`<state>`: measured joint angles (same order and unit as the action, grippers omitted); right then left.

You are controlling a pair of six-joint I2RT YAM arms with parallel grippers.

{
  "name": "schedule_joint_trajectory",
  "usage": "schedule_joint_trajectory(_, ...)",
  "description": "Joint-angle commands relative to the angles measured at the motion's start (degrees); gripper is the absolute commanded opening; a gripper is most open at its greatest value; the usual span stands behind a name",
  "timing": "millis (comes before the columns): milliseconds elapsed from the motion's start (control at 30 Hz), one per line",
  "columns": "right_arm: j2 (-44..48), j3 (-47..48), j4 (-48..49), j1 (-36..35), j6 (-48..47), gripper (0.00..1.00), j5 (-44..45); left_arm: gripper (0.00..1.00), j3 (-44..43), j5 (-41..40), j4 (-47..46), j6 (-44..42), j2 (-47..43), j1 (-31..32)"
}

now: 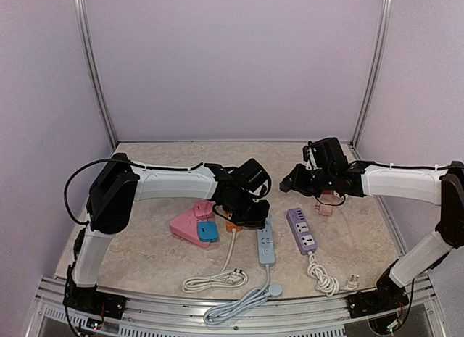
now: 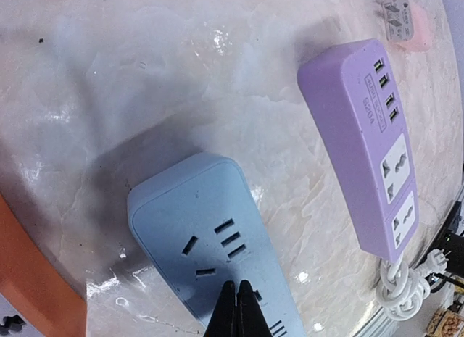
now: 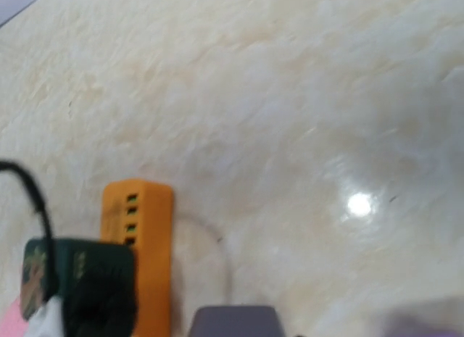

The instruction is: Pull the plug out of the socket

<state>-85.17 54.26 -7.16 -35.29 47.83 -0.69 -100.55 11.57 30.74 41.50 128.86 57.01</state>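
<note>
Jaws, left gripper (image 2: 237, 304): clenched over blue strip (image 2: 210, 239)
Jaws, right gripper (image 1: 322, 194): cannot tell
Surface: marbled tabletop (image 1: 145, 250)
Room: lilac walls (image 1: 232, 61), metal posts (image 1: 94, 69)

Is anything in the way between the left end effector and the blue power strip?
Nothing visible does. The left end effector is shut, with its tips directly over the blue power strip. The strip's visible sockets are empty. The purple strip lies apart, to its right.

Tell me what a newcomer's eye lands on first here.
The colourful power strips in the middle: a pink socket block on the left, then a pale blue strip and a purple strip side by side. The left gripper, shut, points down over the pale blue strip's sockets.
</note>
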Motion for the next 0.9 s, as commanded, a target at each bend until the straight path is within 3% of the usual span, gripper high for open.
schedule_joint_trajectory(0, -1.85, -1.56, 5.37, 4.97, -4.01, 0.03, -9.45, 0.0, -5.42, -3.62, 9.52, -4.22, 1.33, 0.95)
schedule_joint_trajectory(267, -9.63, 1.12, 9.01, 9.79, -6.54, 0.03, -15.34, 0.0, -6.84, -4.63, 11.83, -4.49, -3.54, 1.29)
schedule_joint_trajectory(667, -17.15, 1.39, 13.31, 11.92, -7.26, 0.07, -17.9, 0.0, 4.17, -9.21, 15.8, -0.73, -15.82, -3.02)
schedule_joint_trajectory(867, -18.32, 0.68, 14.57, 12.35, -6.88, 0.1, -17.82, 0.0, 4.99, -13.36, 19.21, 0.4, -18.45, -5.08)
